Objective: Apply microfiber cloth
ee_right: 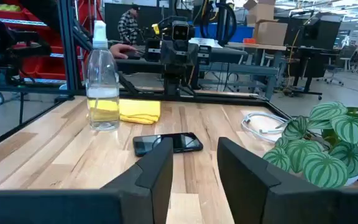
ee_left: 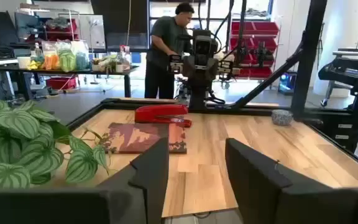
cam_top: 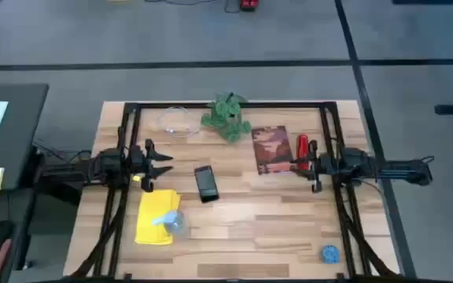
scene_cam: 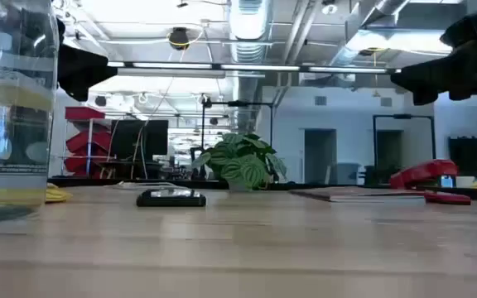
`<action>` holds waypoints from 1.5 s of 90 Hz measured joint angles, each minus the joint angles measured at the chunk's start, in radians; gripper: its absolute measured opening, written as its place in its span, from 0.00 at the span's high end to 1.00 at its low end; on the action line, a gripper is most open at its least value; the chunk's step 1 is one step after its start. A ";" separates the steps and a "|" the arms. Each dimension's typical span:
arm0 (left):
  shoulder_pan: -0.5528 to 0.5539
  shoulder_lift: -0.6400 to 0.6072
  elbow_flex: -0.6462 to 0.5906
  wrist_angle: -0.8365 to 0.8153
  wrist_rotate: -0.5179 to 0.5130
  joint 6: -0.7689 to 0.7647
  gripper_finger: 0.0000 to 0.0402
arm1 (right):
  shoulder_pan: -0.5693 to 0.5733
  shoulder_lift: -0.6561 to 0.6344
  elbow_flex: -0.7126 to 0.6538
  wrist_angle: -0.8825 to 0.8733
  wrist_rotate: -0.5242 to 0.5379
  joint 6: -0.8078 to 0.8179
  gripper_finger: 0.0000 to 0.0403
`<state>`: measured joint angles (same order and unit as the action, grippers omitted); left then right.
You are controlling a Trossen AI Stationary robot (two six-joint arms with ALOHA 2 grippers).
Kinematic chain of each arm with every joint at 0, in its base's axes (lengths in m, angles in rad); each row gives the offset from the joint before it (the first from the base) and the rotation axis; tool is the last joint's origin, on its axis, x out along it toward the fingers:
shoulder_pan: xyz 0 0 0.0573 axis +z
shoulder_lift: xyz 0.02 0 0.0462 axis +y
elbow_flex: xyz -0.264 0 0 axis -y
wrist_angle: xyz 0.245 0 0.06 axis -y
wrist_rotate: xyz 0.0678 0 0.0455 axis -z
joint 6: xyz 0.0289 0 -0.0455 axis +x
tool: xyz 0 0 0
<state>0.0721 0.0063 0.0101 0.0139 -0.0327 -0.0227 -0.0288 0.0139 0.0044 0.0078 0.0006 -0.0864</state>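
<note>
Plainly, the microfiber cloth (cam_top: 155, 217) is my left arm's business. It lies flat near the tabletop's front-left corner, its long axis running from the front edge toward the back, and a clear spray bottle (cam_top: 171, 222) rests beside its inner front part. My left gripper (cam_top: 163, 164) hangs above the table by the left edge, fingers parted and empty, with the cloth just in front of it and below; the black phone (cam_top: 206, 183) sits beside the cloth, toward the middle. My right gripper (cam_top: 299, 164) waits by the right edge, also open and holding nothing, well apart from the cloth. I judge the reach goes down and toward the front edge, onto the cloth's bare near end, clear of the bottle.
</note>
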 joint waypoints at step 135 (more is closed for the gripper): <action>-0.001 0.000 0.015 0.189 -0.003 -0.555 0.67 | 0.000 0.000 0.000 0.000 0.000 0.000 0.72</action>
<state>0.0715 0.0063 0.0254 0.2024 -0.0357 -0.5775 -0.0285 0.0138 0.0044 0.0078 0.0006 -0.0864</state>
